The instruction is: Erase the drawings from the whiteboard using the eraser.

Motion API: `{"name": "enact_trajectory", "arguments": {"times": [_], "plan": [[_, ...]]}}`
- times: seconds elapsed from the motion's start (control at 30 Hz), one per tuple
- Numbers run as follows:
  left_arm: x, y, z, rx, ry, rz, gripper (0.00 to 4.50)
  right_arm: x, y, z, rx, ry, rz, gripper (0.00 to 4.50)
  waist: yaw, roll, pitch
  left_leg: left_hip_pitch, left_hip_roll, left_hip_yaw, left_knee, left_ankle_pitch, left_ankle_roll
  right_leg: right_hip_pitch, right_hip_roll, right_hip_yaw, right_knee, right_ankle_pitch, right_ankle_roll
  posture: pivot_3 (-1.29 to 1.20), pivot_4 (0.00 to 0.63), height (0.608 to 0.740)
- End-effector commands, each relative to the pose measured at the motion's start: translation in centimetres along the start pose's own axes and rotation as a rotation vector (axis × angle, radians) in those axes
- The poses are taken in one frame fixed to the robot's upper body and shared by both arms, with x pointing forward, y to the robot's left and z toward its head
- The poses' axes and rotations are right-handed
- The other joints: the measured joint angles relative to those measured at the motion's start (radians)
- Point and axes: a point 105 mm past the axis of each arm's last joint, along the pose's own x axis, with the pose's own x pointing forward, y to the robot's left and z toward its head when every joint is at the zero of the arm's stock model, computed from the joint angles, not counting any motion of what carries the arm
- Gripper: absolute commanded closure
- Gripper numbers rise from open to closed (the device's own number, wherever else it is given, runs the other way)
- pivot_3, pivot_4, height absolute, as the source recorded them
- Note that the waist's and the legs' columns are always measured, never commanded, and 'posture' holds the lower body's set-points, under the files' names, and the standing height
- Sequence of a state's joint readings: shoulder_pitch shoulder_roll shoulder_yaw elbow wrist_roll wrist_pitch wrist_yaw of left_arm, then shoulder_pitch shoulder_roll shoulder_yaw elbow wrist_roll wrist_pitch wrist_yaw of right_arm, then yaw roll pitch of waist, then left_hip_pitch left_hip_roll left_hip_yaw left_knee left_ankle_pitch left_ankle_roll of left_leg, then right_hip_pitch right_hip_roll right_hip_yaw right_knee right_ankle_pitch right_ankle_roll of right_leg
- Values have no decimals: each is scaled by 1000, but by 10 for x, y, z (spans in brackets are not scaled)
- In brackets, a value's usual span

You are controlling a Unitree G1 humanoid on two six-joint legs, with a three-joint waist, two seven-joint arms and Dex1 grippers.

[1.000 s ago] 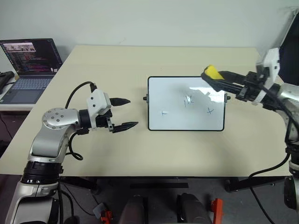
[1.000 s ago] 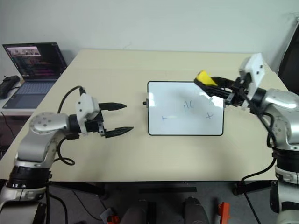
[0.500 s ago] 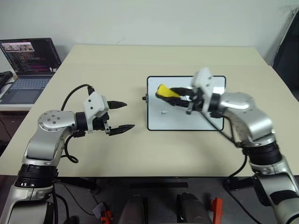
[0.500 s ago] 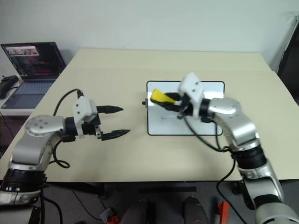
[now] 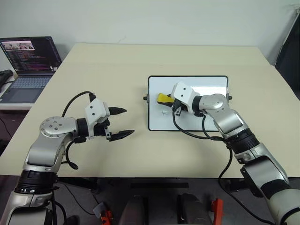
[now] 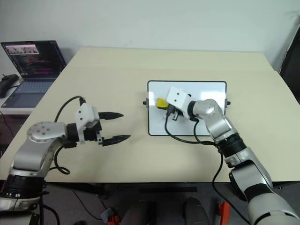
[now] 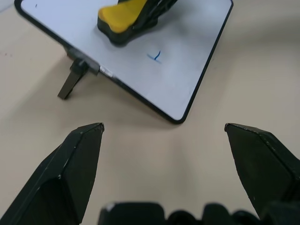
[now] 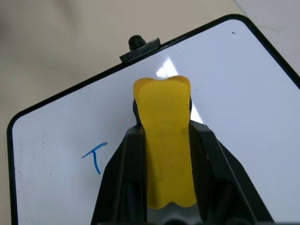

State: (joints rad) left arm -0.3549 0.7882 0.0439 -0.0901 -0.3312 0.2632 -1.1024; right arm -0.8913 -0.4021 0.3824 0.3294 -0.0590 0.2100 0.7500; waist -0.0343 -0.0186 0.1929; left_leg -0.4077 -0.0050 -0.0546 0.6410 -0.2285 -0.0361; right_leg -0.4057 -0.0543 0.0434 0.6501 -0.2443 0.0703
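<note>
The right gripper [image 8: 164,140] clamps the eraser [image 8: 164,140] on the whiteboard [image 5: 206,124] by its left edge. One blue mark [image 8: 95,156] remains, just nearer the front-left corner. The left gripper [image 5: 119,123] waits open, farther off.

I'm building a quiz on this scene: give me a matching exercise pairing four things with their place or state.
Things:
1. eraser
2. left end effector
3. blue mark
4. laptop

Places or states:
A. open, over bare table beside the whiteboard
B. at the table's far left, screen lit
C. clamped in the right end effector
D. on the board next to the eraser

Pairs: 1-C, 2-A, 3-D, 4-B
</note>
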Motion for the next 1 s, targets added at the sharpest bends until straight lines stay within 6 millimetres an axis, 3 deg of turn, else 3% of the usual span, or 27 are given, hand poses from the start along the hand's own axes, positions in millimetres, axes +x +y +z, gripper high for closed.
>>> {"name": "enact_trajectory", "arguments": {"times": [0.03, 0.23, 0.43, 0.57, 0.63, 0.83, 1.0], "plan": [[0, -2, 12, 31, -29, -6, 0, 0, -9, 3, -32, -6, -21, 3623, -2, 0, 0, 0, 0, 0, 0, 0, 0, 0, 0, 0, 0, 0, 0, 0, 150, 740], [0, -2, 17, 44, -29, -8, 0, 11, 13, -30, -70, 113, 35, 3630, -6, -1, -1, 2, 0, 0, 1, 0, 0, 1, 0, 0, 4, 0, 0, 0, 150, 740], [-7, -1, 30, 90, -9, -12, 0, 13, 68, -77, -38, 227, 174, 3639, -12, -6, -4, 14, 1, 0, 2, 0, 0, 10, 2, 0, 10, -4, -6, 0, 150, 740], [-12, 4, 35, 103, 6, 3, 0, 11, 83, -72, 5, 193, 236, 3640, -13, -7, -5, 33, 2, -1, 1, 0, 0, 28, 2, -1, 10, -13, -9, 0, 150, 740], [-14, 6, 35, 115, 23, 9, 0, 11, 77, -70, -3, 194, 220, 3640, -14, -7, -5, 39, 3, -2, 1, 0, 0, 32, 1, 0, 9, -13, -9, 0, 150, 740], [-16, 7, 40, 132, 22, 9, 0, 12, 21, -58, -65, 187, 12, 3643, -14, -6, -4, 41, 9, -4, 1, 0, 0, 30, 1, 0, 9, -13, -9, 0, 150, 740], [-15, 6, 35, 119, 33, 4, 0, 15, -6, -45, -112, 162, -118, 3643, -12, -6, -5, 39, 11, 0, -1, 0, 0, 28, 1, 0, 9, -13, -10, 0, 150, 740]]}}
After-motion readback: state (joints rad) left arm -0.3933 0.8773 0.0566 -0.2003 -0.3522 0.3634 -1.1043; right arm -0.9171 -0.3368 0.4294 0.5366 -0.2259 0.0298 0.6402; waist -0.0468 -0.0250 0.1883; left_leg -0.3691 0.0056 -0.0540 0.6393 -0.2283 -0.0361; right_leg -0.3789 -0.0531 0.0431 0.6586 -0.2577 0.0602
